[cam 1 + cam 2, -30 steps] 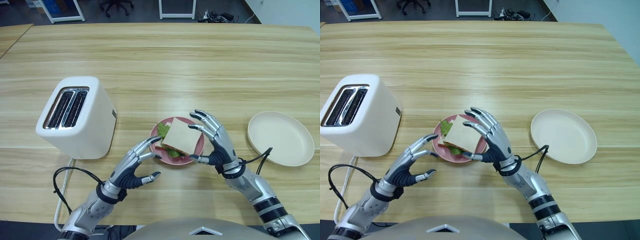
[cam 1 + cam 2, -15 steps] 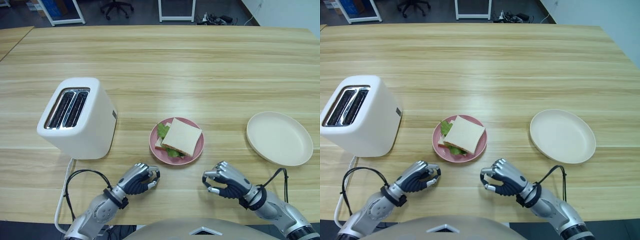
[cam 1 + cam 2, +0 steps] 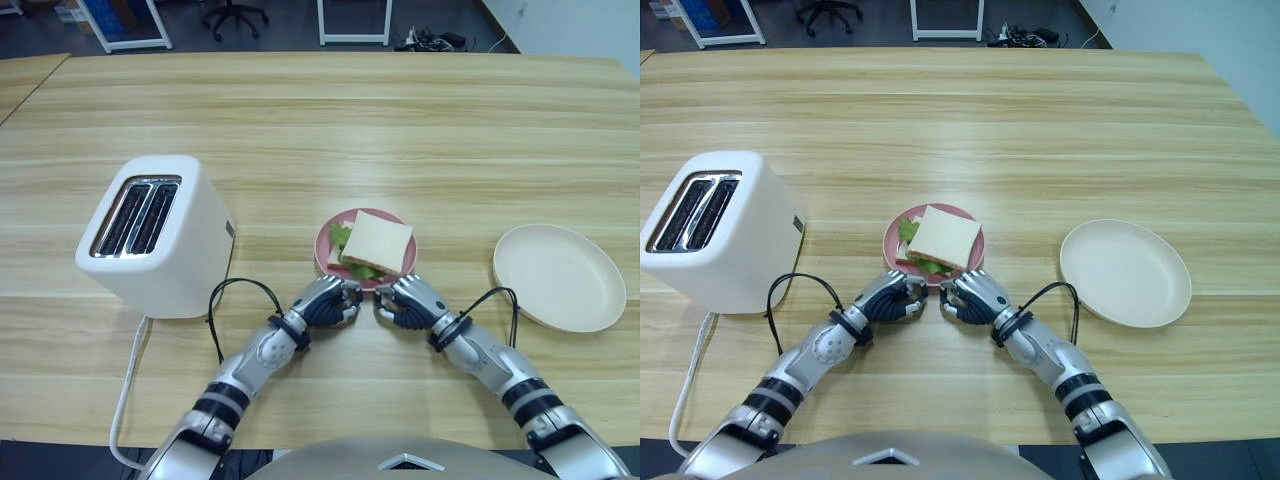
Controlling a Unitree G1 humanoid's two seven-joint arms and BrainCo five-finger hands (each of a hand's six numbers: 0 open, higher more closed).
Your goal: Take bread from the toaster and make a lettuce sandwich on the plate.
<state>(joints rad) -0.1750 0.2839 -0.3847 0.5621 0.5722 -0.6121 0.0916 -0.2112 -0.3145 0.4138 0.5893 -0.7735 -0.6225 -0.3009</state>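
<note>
Dark floor [image 3: 285,25], office chair [image 3: 233,12], white table frames [image 3: 354,22] behind

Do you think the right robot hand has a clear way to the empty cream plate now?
Probably yes: the right robot hand, curled at the near rim of the pink plate, has only bare table between it and the cream plate to its right.

A white, boxy toaster [image 3: 160,235] stands upright on the left side of a light wooden table [image 3: 400,130]. Its two long dark slots [image 3: 135,215] face up. Well to its right, near the middle of the table, lies a small round pink plate [image 3: 322,250]. On the plate rests a sandwich. A square slice of white bread [image 3: 378,242] lies flat on top, turned slightly askew. Green lettuce leaves [image 3: 342,236] poke out from under its left and near edges.
</note>
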